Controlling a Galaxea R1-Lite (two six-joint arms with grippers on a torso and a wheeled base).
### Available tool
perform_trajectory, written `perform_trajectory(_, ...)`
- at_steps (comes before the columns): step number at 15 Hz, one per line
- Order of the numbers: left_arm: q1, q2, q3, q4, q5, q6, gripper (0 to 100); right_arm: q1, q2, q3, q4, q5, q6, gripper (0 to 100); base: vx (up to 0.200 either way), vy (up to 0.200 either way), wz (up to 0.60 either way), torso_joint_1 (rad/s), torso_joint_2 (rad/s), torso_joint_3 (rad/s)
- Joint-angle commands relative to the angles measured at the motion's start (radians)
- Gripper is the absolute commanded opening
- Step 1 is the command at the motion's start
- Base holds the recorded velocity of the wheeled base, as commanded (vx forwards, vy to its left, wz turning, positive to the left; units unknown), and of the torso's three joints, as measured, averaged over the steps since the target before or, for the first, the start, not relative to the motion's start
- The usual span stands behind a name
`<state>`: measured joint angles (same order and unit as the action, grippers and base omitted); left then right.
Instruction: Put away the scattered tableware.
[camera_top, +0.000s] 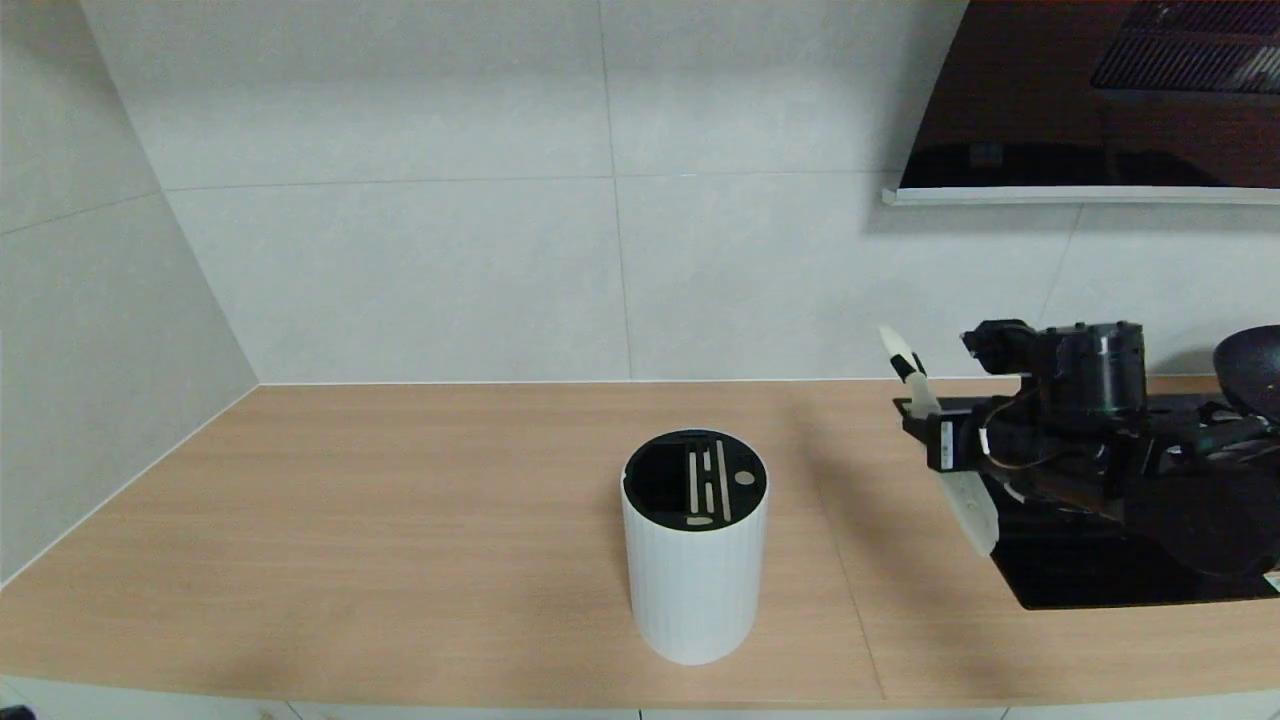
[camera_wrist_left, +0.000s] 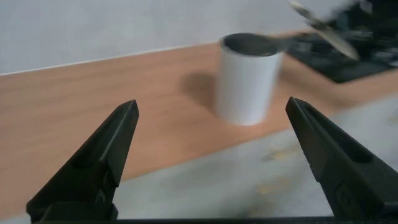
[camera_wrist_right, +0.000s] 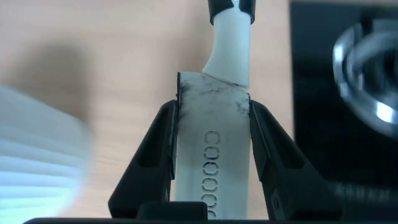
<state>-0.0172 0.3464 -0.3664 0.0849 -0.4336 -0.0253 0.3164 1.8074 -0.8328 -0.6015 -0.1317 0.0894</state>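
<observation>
A white cylindrical utensil holder (camera_top: 695, 570) with a black slotted top stands on the wooden counter (camera_top: 400, 520), near its front edge. My right gripper (camera_top: 940, 440) hangs to the right of the holder, over the cooktop's left edge, shut on a white knife (camera_top: 965, 495). The knife is tilted, its black-banded handle (camera_top: 900, 355) pointing up and back. In the right wrist view the fingers (camera_wrist_right: 158, 149) clamp the blade (camera_wrist_right: 212, 180), which has a row of small holes. My left gripper (camera_wrist_left: 211, 168) is open and holds nothing, in front of the counter's edge, with the holder (camera_wrist_left: 249, 81) beyond it.
A black cooktop (camera_top: 1100, 580) is set into the counter at the right, with a dark pot (camera_top: 1255, 365) at its back. A range hood (camera_top: 1080, 110) hangs above it. Tiled walls close the back and the left side. Bare wood lies left of the holder.
</observation>
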Motion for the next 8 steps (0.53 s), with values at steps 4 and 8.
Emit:
perform_trajectory(4,-0.221,0.694,-0.325,-0.189,-0.125,-0.265,100,0.173,-0.209,-0.028,0.028,-0.008,0.001,0,0.0,0.0,0.0,0.0,0.0,0.0)
perform_trajectory(8,-0.394,0.925,-0.284,-0.688,-0.116,-0.67,100,0.294,-0.287,-0.016,0.026,-0.008,0.001,0,0.0,0.0,0.0,0.0,0.0,0.0)
